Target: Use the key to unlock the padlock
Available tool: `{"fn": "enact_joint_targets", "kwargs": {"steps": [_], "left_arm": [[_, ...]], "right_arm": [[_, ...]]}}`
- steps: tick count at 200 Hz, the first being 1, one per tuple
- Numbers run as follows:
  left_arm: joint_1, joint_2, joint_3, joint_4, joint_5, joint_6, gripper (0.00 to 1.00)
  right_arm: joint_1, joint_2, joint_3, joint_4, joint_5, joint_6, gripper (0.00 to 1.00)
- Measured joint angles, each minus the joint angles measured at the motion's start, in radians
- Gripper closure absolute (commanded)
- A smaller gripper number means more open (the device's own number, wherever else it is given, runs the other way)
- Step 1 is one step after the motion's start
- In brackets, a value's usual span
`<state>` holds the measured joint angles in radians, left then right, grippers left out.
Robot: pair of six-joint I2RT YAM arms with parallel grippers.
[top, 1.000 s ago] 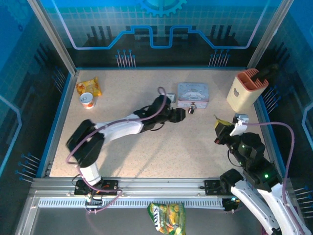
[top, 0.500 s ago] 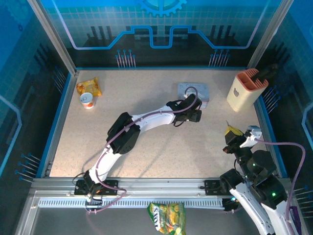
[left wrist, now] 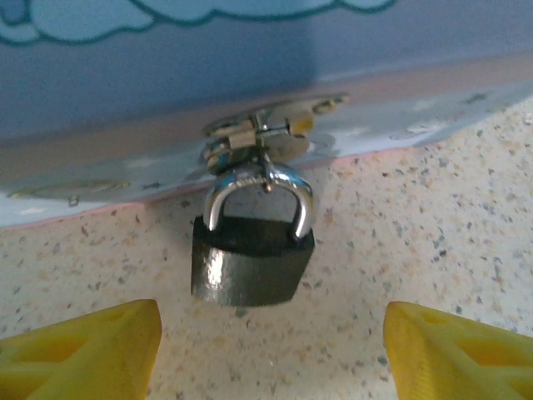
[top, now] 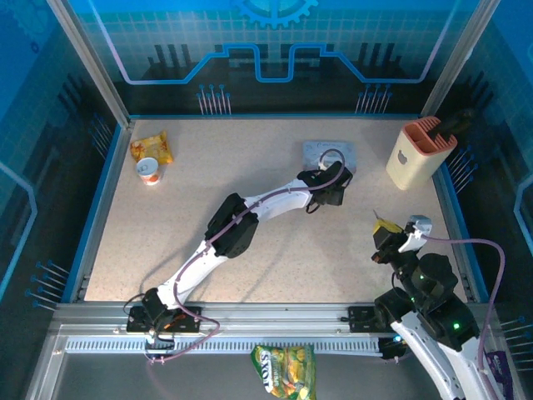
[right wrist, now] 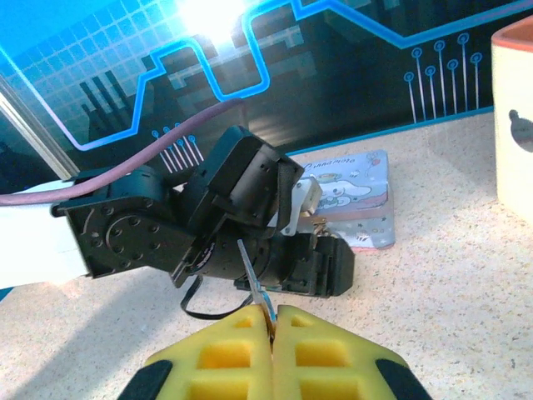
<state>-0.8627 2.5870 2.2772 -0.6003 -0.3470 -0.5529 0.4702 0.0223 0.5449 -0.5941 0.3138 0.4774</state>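
Padlock [left wrist: 252,267] seemingly on latch [left wrist: 258,137] of tin [left wrist: 166,83]

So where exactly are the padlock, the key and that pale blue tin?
padlock [left wrist: 250,268]: left wrist view, on its dark body.
key [right wrist: 252,277]: right wrist view, on its thin blade.
tin [right wrist: 356,198]: right wrist view, on its printed lid.

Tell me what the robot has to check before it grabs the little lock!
1. Left gripper open: ok, its yellow fingers stand apart.
2. Padlock lined up between them: ok, centred just ahead of the tips.
3. Padlock hanging from the tin's latch, shackle closed: ok.
4. Right gripper shut on the key: ok, the key sticks up.
5. Which way the keyhole faces: cannot tell.
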Motion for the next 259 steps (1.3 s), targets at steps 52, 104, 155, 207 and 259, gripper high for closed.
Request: {"fn": "enact_joint_targets", "kwargs": {"steps": [52, 104, 155, 207, 259], "left_arm": [[0.017, 0.055, 0.093, -0.028, 0.007, -0.037, 0.35], [0.033, 0.077, 0.124, -0.038, 0.012, -0.052, 0.44], [0.049, 0.083, 0.137, -0.039, 0.031, -0.052, 0.59], [0.055, 0.083, 0.133, -0.023, 0.037, -0.042, 0.65], [0.061, -0.002, -0.048, 0.108, 0.029, 0.002, 0.71]], "right_arm": [[0.000, -0.001, -0.015, 0.018, -0.018, 0.004, 1.00], [0.000, -0.001, -0.024, 0.046, -0.037, 0.003, 1.00], [0.000, 0.007, -0.025, 0.057, -0.058, 0.004, 1.00], [0.000, 0.068, -0.025, 0.056, -0.064, 0.016, 1.00], [0.000, 0.166, -0.021, 0.056, -0.065, 0.032, 1.00]]}}
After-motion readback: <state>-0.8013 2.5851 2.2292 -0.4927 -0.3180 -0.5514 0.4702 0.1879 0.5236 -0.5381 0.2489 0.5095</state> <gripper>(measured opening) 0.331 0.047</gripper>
